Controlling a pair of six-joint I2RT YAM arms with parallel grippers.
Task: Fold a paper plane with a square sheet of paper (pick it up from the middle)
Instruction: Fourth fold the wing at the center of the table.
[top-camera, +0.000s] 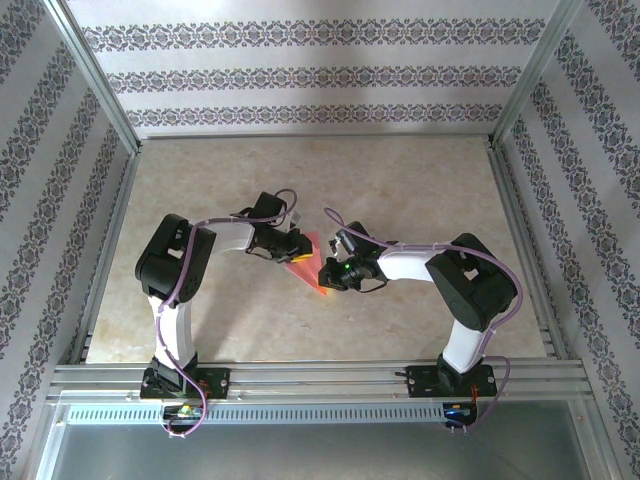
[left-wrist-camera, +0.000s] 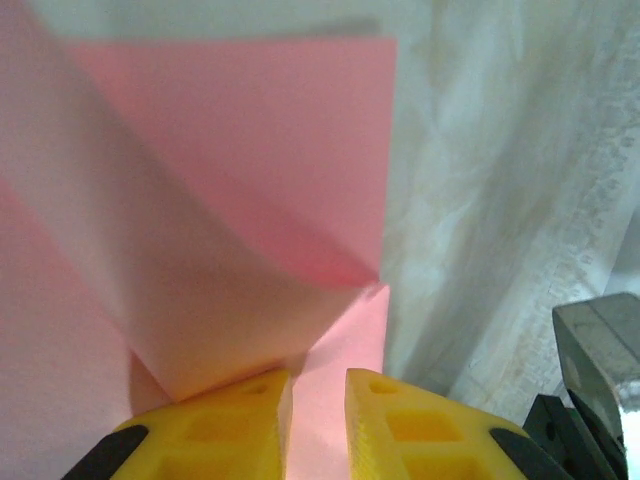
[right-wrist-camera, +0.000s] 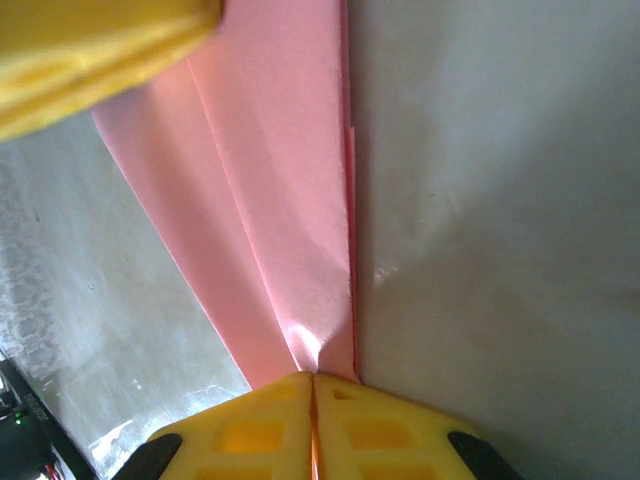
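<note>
The left arm reaches in from 8 o'clock on the marble-patterned desk. Its tool, the left tool, is over the 10 o'clock end of the folded pink-red paper, which lies near the desk's centre. From the left wrist, the yellow fingers stand narrowly parted and released, with the paper showing in the gap. One flap curls up off the sheet, and its free corner points toward 6 o'clock. The paper narrows toward 5 o'clock, where the right tool meets it. From the right wrist, that tool is clenched on the paper's pinched narrow end. Long creases run up the sheet toward 12 o'clock. A blurred yellow finger of the left tool shows at 10 o'clock.
</note>
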